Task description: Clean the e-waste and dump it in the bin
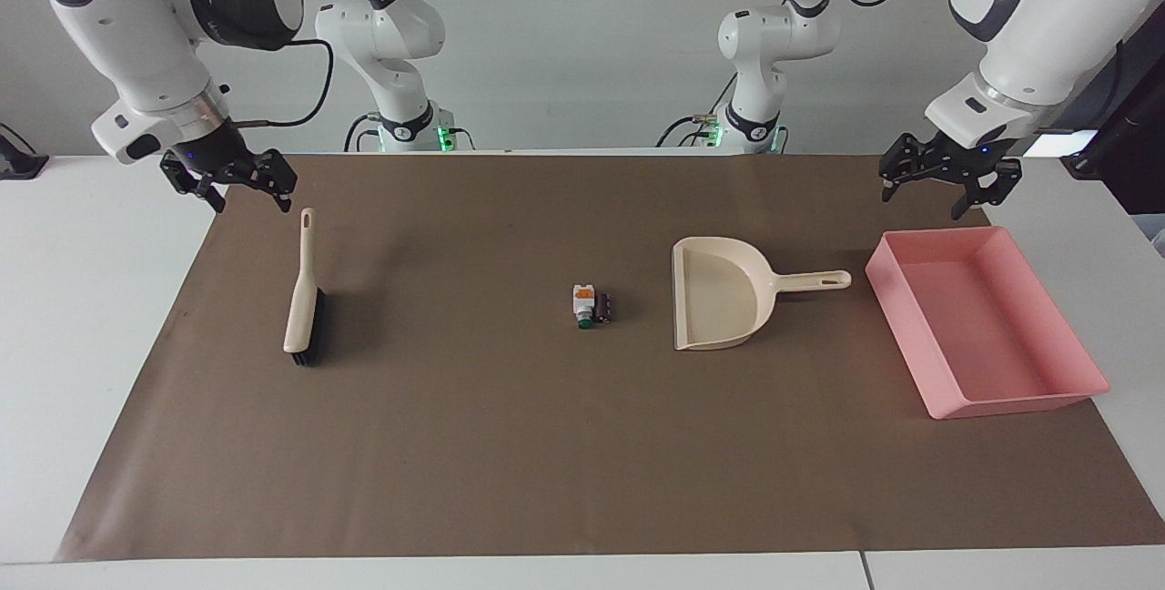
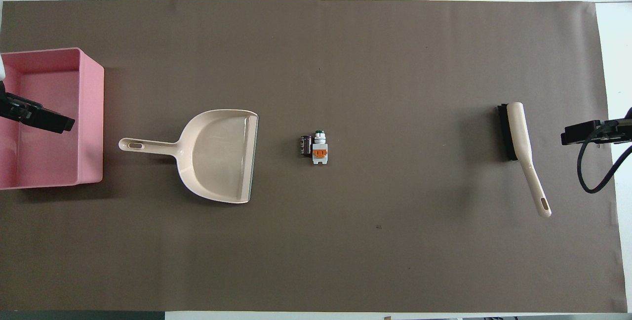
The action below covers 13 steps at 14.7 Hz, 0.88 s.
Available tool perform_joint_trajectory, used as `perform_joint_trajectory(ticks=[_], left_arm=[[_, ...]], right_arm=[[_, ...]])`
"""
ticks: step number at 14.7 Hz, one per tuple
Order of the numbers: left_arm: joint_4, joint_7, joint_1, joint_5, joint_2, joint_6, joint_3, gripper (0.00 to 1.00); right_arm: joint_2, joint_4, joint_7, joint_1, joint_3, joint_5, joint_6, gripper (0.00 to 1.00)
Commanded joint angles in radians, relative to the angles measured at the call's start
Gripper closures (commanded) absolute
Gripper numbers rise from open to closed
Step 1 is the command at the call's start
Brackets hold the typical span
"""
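The layout reads as a sweeping job set out in a row: the e-waste, a small white piece with an orange patch and green tip (image 1: 582,305) touching a dark maroon-brown cylinder (image 1: 602,307), lies mid-table on the mat, with the cream plastic dustpan (image 1: 719,293) beside it toward the left arm's end, its open mouth turned to the bits so they can be pushed straight in. The shallow pink plastic bin (image 1: 1083,362) sits just past the dustpan's handle, handy for tipping, and holds nothing. The cream-handled brush with black bristles (image 1: 301,296) lies toward the right arm's end, handle pointing at the robots, an easy reach for that arm. The right gripper (image 1: 238,188) hovers over the mat's edge close to the brush handle's tip, fingers spread and carrying nothing; the left gripper (image 1: 937,181) hangs above the bin, likewise spread and bare. Judging by this, nothing has been swept. A brown paper mat (image 2: 345,241) covers a white table (image 1: 100,299), against a plain pale wall.
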Motion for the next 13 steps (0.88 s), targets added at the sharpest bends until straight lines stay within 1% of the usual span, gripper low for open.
perform_joint_trajectory(ticks=[1,3,4,5,6,8,11,13], left_arm=[[-0.118,0.222,-0.045,-0.003,-0.049,0.106,0.007,0.01],[-0.147,0.399,-0.046,-0.003,-0.049,0.129,0.007,0.01],[-0.17,0.53,-0.046,-0.003,-0.049,0.145,0.007,0.01],[-0.184,0.654,-0.048,-0.003,-0.047,0.152,0.007,0.01],[-0.201,0.733,-0.061,-0.003,-0.044,0.155,0.007,0.01],[-0.248,0.801,-0.078,-0.003,-0.038,0.187,0.008,0.01],[-0.357,0.804,-0.123,-0.003,-0.029,0.36,0.008,0.01],[-0.396,0.838,-0.128,-0.003,-0.017,0.401,0.008,0.01]], right_arm=[[-0.042,-0.204,-0.036,-0.02,0.007,0.007,0.166,0.01],[-0.039,-0.288,-0.047,-0.023,0.005,0.007,0.265,0.01],[-0.031,-0.328,-0.061,-0.037,0.005,0.007,0.305,0.01],[-0.025,-0.353,-0.082,-0.051,0.007,0.007,0.34,0.01],[-0.023,-0.376,-0.102,-0.055,0.006,0.007,0.363,0.01],[-0.017,-0.408,-0.119,-0.077,0.005,0.007,0.394,0.01],[-0.013,-0.433,-0.119,-0.08,0.005,0.007,0.396,0.01],[-0.008,-0.435,-0.119,-0.082,0.005,0.007,0.411,0.01]])
